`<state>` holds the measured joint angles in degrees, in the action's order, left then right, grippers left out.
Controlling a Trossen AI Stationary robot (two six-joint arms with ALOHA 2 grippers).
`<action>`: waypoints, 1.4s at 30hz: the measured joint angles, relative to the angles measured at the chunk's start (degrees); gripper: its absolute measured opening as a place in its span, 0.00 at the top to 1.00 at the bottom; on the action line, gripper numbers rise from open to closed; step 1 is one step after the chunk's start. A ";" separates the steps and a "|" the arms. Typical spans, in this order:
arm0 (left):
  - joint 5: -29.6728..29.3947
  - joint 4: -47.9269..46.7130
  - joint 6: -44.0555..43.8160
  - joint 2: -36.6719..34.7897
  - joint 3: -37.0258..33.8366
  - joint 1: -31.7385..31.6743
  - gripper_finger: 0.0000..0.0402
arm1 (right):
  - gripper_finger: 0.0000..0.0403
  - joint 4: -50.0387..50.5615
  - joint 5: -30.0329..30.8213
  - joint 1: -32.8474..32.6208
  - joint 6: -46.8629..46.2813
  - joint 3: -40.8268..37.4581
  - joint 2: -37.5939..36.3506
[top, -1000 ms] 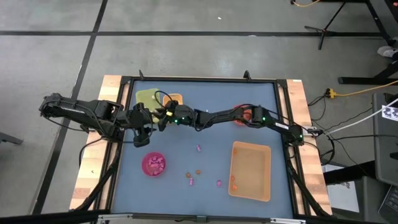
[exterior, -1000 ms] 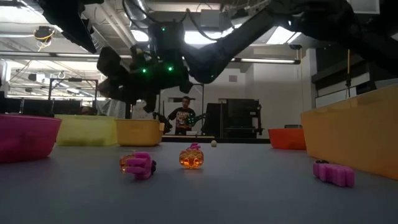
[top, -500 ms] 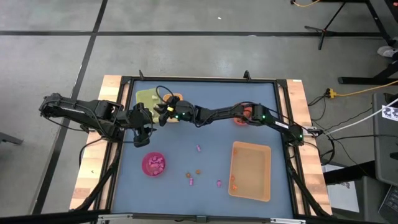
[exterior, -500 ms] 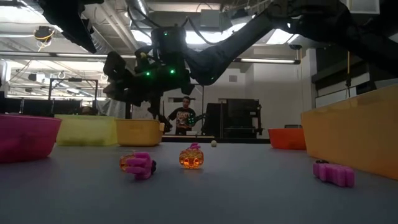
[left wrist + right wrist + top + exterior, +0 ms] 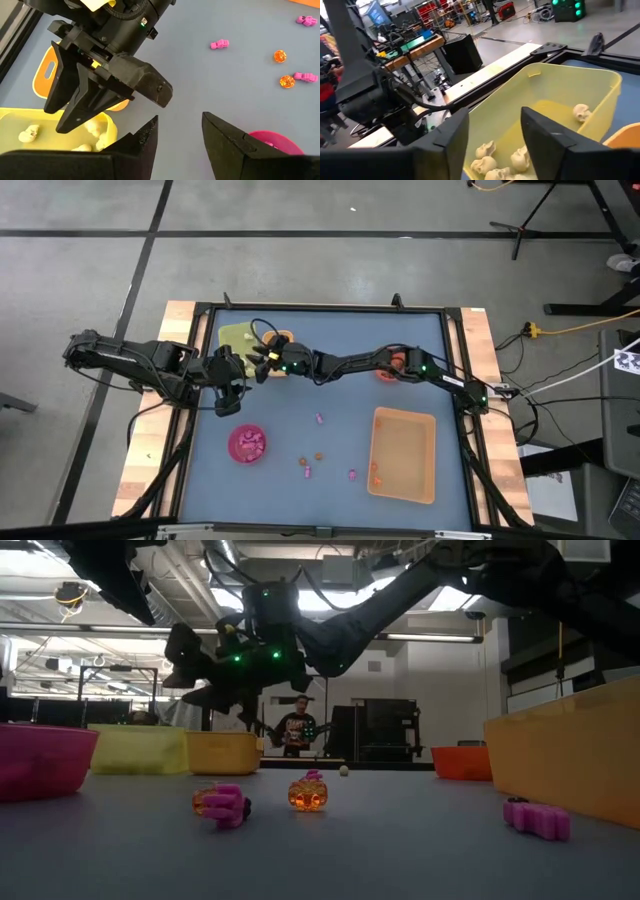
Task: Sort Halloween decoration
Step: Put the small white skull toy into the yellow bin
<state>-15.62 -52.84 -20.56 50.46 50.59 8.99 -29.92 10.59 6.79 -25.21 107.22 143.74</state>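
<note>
Halloween decoration pieces (image 5: 319, 418) seen scattered on the blue table (image 5: 330, 340); cream skulls (image 5: 485, 162) lie in the green tray (image 5: 555, 95). Right gripper (image 5: 262, 360) held above that tray, fingers parted, nothing gripped. Left gripper (image 5: 224, 406) parked near the pink bowl (image 5: 247, 444), fingers apart

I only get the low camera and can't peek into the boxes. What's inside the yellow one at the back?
Observer: Little cream skulls lie in the yellow-green tray. The right gripper hovers over it, open and empty.
Operator: And where's the other arm's claw?
Observer: The left gripper waits near the table's left edge, just beyond the pink bowl, open, holding nothing.
</note>
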 joint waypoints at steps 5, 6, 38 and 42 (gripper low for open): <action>0.00 0.02 0.00 -0.01 0.00 -0.01 0.66 | 0.45 -0.01 -0.05 0.00 -0.02 0.00 0.00; 0.00 0.02 0.00 -0.01 0.00 -0.01 0.66 | 0.44 0.01 -1.03 0.00 0.00 0.00 0.00; -1.30 26.06 0.31 4.81 -0.04 0.01 0.66 | 0.44 80.56 10.72 -6.99 14.61 0.02 -37.20; -0.28 35.12 5.18 8.33 -0.04 -0.48 0.66 | 0.44 88.38 18.04 -11.82 12.95 0.02 -41.27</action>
<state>-15.90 -17.72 -15.38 58.79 50.54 8.51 58.46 28.63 -5.03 -12.27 107.24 102.47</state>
